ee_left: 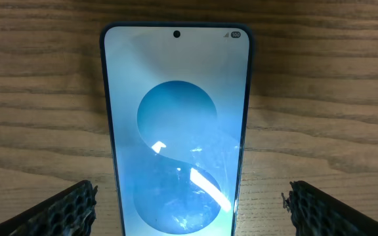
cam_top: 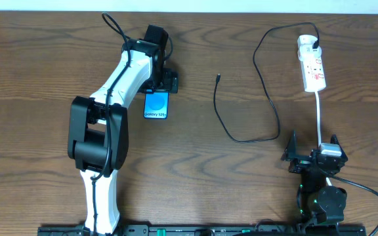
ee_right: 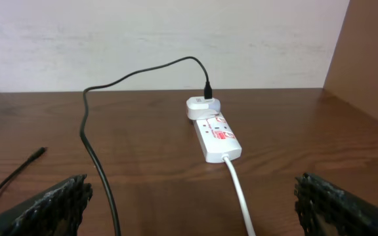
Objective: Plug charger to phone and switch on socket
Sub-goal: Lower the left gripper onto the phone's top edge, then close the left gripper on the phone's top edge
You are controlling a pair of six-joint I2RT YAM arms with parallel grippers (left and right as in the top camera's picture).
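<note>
Flanking the phone [ee_left: 176,131], left jaws stand spread, its length running between them; right jaws spread, farther off.

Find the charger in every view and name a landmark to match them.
Overhead: the charger loops through centre right, its free tip near mid-frame, its other end at the socket, top right.
Left wrist: not in it; the phone fills the frame.
Right wrist: the charger arcs from the socket at centre, then runs down the left side.
Shared landmark: the socket, in the overhead and right wrist views.
</note>
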